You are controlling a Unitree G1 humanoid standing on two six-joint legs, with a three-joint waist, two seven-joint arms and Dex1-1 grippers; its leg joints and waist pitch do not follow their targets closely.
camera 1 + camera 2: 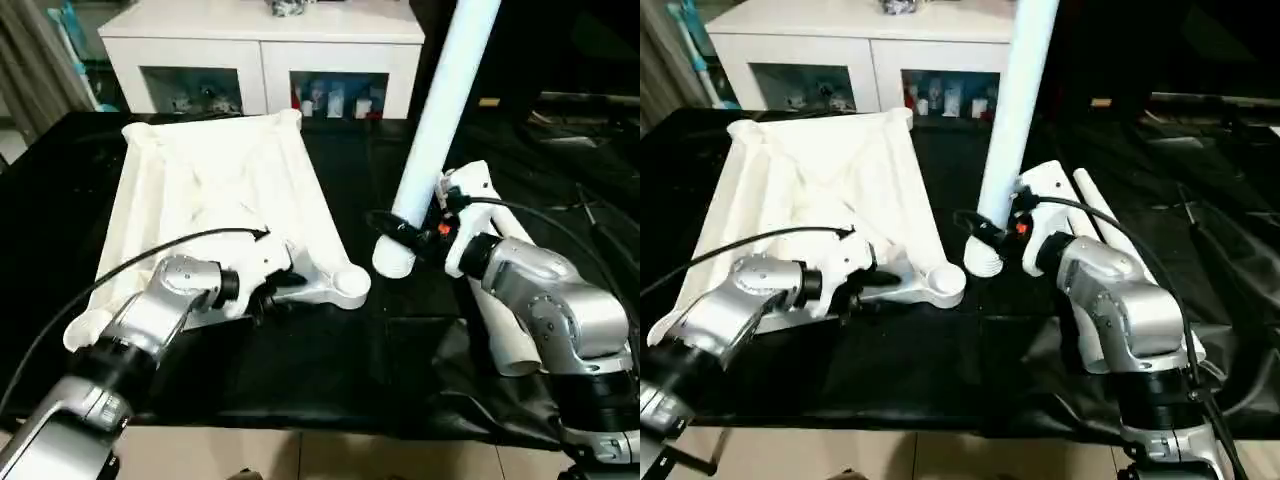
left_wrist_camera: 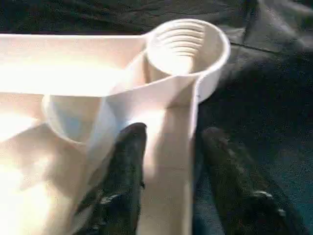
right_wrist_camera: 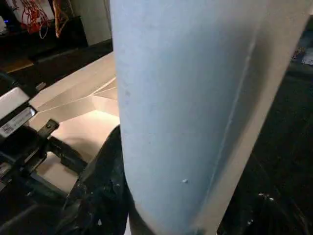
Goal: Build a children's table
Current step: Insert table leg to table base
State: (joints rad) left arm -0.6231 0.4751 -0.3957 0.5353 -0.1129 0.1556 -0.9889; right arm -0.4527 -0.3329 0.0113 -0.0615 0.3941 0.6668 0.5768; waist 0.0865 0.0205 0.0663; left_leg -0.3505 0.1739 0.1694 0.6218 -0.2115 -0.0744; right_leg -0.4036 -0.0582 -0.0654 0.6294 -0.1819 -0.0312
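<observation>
Leg [image 1: 440,120] near-upright, thick end down, pinched by right hand [image 1: 405,232]; left hand [image 2: 166,166] astride tabletop [image 1: 215,190] rim.

Indoor light falls from above, even and moderately bright in both head views. The white tabletop [image 1: 215,190] is washed pale at the centre-left of the frame, its ribs barely readable, while the black sheet [image 1: 330,370] around it swallows detail and shows faint sheen only on its folds at the lower right. The silver forearms carry soft highlights. In the left wrist view, the tabletop's left half blows out to a yellowish glare (the corner socket [image 2: 188,46] at the upper centre stays legible), and the dark fingers [image 2: 124,181] at the bottom are blurred. In the right wrist view, the leg [image 3: 195,107] looks bluish-grey and soft, too close for focus.
</observation>
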